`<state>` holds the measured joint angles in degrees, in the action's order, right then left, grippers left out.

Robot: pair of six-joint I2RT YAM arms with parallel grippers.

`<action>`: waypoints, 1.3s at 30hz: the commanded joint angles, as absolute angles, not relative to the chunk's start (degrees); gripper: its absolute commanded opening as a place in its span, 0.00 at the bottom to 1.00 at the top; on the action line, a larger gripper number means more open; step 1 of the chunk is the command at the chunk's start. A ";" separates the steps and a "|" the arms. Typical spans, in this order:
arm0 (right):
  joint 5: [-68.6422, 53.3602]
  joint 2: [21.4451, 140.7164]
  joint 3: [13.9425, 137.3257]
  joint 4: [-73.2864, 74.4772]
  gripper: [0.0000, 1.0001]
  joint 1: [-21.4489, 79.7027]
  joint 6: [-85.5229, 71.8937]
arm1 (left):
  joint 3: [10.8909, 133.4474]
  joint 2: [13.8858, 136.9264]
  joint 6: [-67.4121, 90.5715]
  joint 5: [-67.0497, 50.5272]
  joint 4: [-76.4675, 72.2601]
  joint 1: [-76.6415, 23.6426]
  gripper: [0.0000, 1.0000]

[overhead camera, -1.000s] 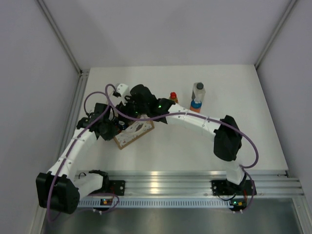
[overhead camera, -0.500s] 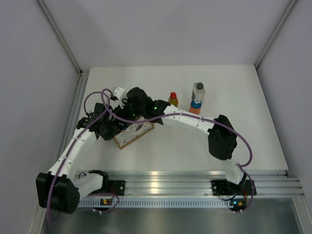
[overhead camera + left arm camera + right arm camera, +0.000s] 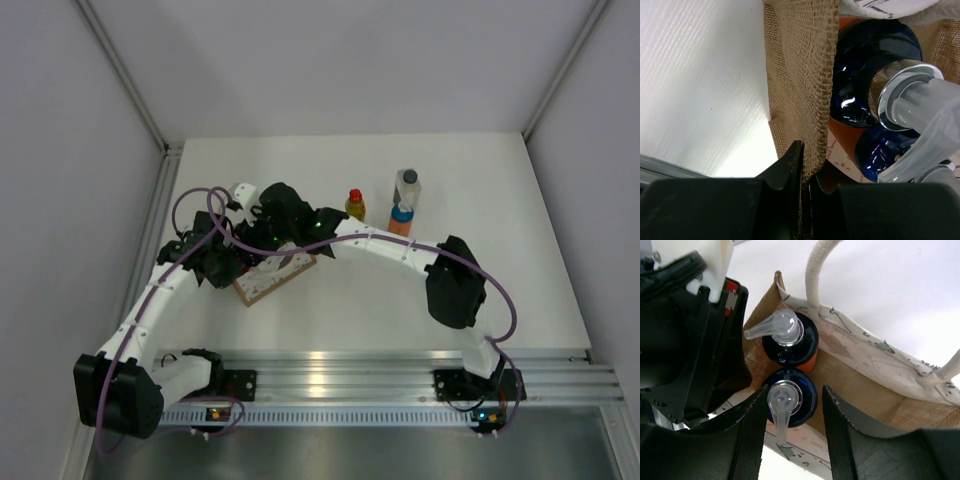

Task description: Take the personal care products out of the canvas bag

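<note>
- Two orange pump bottles with dark blue shoulders, one nearer [image 3: 790, 407] and one farther [image 3: 790, 347], stand side by side inside the canvas bag [image 3: 865, 362], their clear pump heads pointing up out of its open mouth.
- The bag sits on the left part of the desk [image 3: 480, 260], its white rope handles hanging free.
- The left claw [image 3: 807, 167] is pinched closed on the bag's woven side wall, by the look of it to steady the bag.
- The right claw [image 3: 794, 390] reaches down into the bag's mouth, jaws apart on either side of the nearer pump bottle. A firm hold on it cannot be made out.
- Three products already stand out on the desk, well apart from the bag: a yellow bottle with a red cap [image 3: 355, 205], a clear bottle with a grey cap [image 3: 407, 186] and an orange bottle with a blue cap [image 3: 401, 218] just in front of it.
- Judged from this, the job is past its halfway mark, with three out and two to go; the nearer pump bottle looks like the one in hand.
</note>
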<state>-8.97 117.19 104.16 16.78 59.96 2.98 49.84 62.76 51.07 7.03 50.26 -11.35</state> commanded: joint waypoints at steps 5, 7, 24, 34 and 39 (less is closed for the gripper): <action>-8.52 115.93 102.40 16.00 0.41 61.08 3.52 | 52.38 61.96 51.59 6.24 50.01 -11.25 0.14; -8.53 115.49 101.69 14.94 0.40 61.17 3.25 | 52.38 61.88 51.59 6.15 50.01 -11.25 0.14; -8.79 114.44 101.78 13.53 0.00 61.26 3.95 | 52.56 61.79 51.59 6.42 49.92 -11.25 0.14; -6.42 110.83 105.55 13.54 0.00 61.26 3.17 | 52.56 61.88 51.86 6.59 50.01 -11.25 0.14; -4.66 108.73 106.70 13.62 0.00 61.17 2.64 | 52.38 61.96 52.03 6.77 50.01 -11.25 0.14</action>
<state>-6.07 115.87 102.65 16.75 60.25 2.98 49.87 62.76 51.11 7.05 50.26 -11.35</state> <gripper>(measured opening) 0.211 0.142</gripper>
